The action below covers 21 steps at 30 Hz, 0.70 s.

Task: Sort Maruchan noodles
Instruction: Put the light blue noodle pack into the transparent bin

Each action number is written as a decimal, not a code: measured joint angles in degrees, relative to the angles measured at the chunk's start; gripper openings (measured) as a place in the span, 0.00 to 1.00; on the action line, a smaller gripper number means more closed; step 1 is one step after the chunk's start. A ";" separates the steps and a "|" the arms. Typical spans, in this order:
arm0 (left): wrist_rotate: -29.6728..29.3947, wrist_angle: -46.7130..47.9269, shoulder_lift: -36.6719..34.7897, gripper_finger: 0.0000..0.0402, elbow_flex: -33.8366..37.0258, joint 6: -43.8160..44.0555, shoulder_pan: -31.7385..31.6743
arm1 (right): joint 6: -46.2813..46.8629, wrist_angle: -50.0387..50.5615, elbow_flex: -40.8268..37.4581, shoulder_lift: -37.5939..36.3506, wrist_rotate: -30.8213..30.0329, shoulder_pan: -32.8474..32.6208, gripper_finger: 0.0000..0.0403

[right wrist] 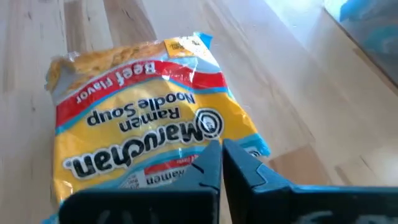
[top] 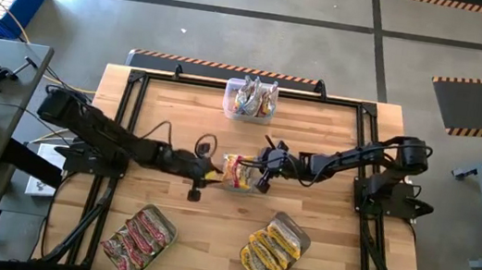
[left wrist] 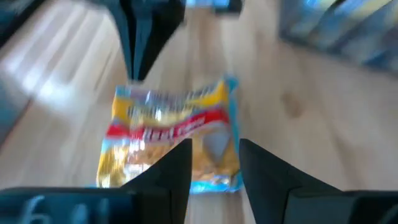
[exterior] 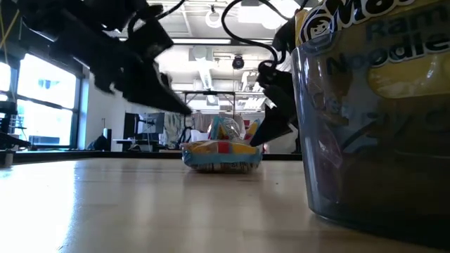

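Note:
One yellow Maruchan packet (top: 238,172) with a red beef-flavor band lies flat on the wooden table's middle, also seen in the right wrist view (right wrist: 149,124). My left gripper (left wrist: 214,155) is open and hangs slanted just above the packet's left end (exterior: 191,149), coming from the table's left. My right gripper (right wrist: 221,152) is shut and slants down from the table's right over the packet's right end. Its dark fingers (left wrist: 140,50) show beyond the packet in the left wrist view. My right gripper has its shut fingertips (exterior: 259,139) at the packet's printed top face (right wrist: 186,134), near its right end, slanting down from the table's right. I cannot tell whether they touch it. The packet lies flat on the table.
A clear tub (top: 250,99) of silvery packets stands at the far edge. A tub (top: 139,238) of pink-red packets stands near left, and a tub (top: 274,249) of yellow packets near right. Bare wood lies around the middle packet. Black frame rails (top: 131,121) run along the table's sides.

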<state>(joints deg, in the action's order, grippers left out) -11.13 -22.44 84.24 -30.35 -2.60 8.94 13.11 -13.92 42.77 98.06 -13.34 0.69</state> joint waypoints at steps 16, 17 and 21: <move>-7.61 6.31 14.93 0.43 -8.23 17.45 3.91 | -0.59 -1.70 0.00 0.00 0.00 0.04 0.00; -7.60 6.26 15.52 0.43 -8.61 17.68 3.58 | -0.75 -1.88 0.00 0.00 0.00 0.04 0.00; -7.40 6.23 17.51 0.40 -10.17 19.39 2.22 | -0.29 -2.69 0.00 0.00 0.00 0.04 0.00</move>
<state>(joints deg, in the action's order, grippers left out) -18.53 -16.21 101.75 -40.52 16.79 11.16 12.82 -16.62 42.76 98.06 -13.34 0.73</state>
